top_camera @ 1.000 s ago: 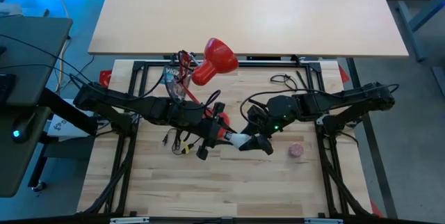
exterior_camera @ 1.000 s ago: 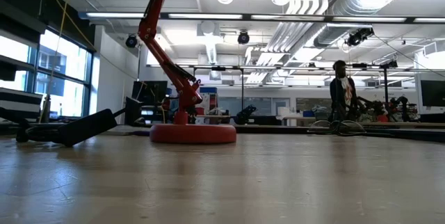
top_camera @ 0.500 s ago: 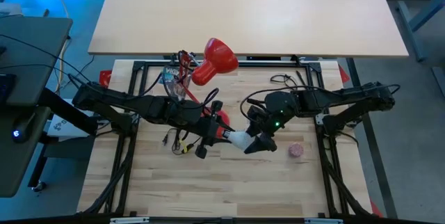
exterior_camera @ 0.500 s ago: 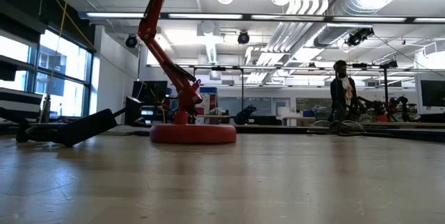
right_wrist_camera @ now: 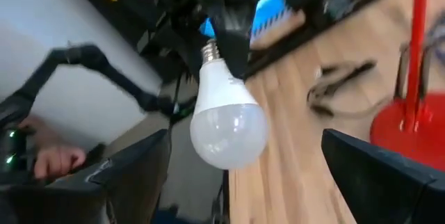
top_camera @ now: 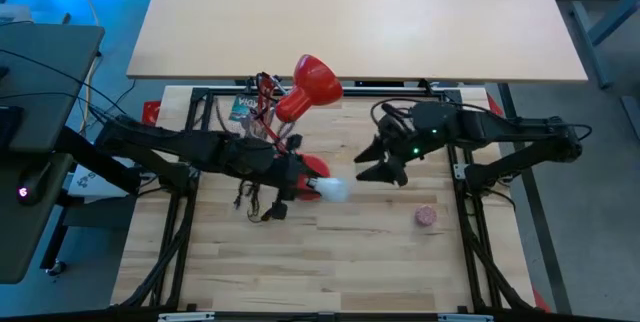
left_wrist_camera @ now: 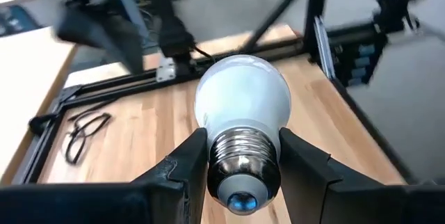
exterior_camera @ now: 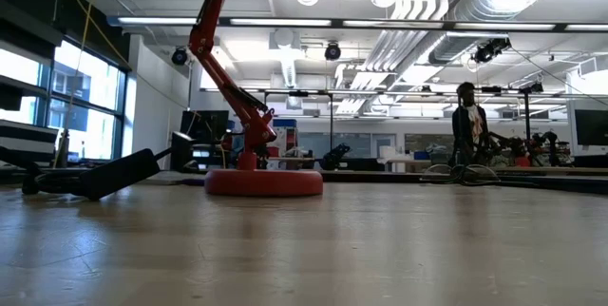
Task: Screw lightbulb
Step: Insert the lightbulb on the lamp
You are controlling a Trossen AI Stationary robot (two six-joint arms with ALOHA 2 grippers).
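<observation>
On our wooden table [top_camera: 400,262], our left claw [top_camera: 305,184] pinches the lightbulb [top_camera: 334,189] (by its silver end); our right claw [top_camera: 385,162], spread wide, waits just beside it.

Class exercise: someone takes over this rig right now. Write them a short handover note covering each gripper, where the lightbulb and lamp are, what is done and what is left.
Left gripper: shut on the lightbulb, fingers clamped on its screw base, glass end pointing outward, above mid-table.
Right gripper: open, empty, apart from the bulb, to its right.
Red lamp: shade at the table's far edge, base standing on the table.
Pink ball: lying on the table at right, untouched.
Done: bulb is held in the left gripper alone.
Left: bring the bulb to the lamp's shade and screw it in; the socket itself is not visible here.
</observation>
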